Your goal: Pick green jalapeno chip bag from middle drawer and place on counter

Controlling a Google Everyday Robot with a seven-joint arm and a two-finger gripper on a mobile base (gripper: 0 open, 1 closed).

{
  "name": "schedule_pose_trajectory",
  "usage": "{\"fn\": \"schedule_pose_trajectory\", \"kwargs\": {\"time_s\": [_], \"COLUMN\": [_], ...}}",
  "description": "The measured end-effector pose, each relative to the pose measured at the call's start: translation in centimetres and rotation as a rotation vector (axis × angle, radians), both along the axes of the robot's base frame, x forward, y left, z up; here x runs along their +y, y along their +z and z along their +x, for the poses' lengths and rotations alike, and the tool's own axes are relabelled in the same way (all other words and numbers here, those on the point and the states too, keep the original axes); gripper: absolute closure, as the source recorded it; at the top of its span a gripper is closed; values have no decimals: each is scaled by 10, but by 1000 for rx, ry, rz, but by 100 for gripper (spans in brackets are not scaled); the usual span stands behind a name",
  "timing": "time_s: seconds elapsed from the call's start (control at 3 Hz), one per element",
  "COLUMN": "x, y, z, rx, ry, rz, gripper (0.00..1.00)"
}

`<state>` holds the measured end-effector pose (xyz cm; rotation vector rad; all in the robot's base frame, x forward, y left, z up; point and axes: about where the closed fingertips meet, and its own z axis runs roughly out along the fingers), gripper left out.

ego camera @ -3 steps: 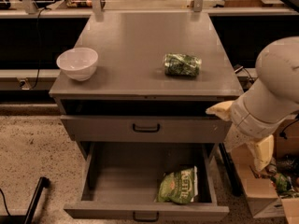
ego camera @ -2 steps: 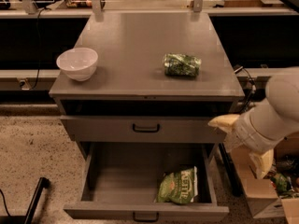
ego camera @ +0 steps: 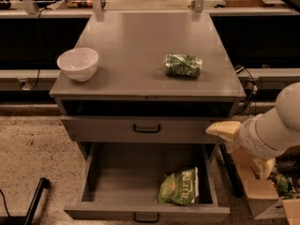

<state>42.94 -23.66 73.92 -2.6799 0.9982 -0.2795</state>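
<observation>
Gray counter (ego camera: 140, 46) before us carries a white bowl (ego camera: 78, 63) and a green-patterned can (ego camera: 183, 65). The green jalapeno chip bag (ego camera: 179, 186) lies ungrasped in the open middle drawer (ego camera: 117, 177). Our gripper (ego camera: 224, 129) hangs right of the cabinet, well apart from the bag; it is open. Picking and placing are both left.

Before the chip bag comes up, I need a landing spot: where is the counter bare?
The counter is bare between the white bowl and the green can, and across the back behind both. Nowhere is crowded. The gripper sits right of the cabinet, below counter level.
</observation>
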Motion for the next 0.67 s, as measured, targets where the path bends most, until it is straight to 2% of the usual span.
{"fn": "schedule_pose_trajectory", "kwargs": {"time_s": [0.33, 0.67], "x": [17, 45], "y": [-48, -143], "z": [1, -19], "rx": [78, 166], "ry": [34, 114], "rz": [42, 187], "gripper": [0, 0]}}
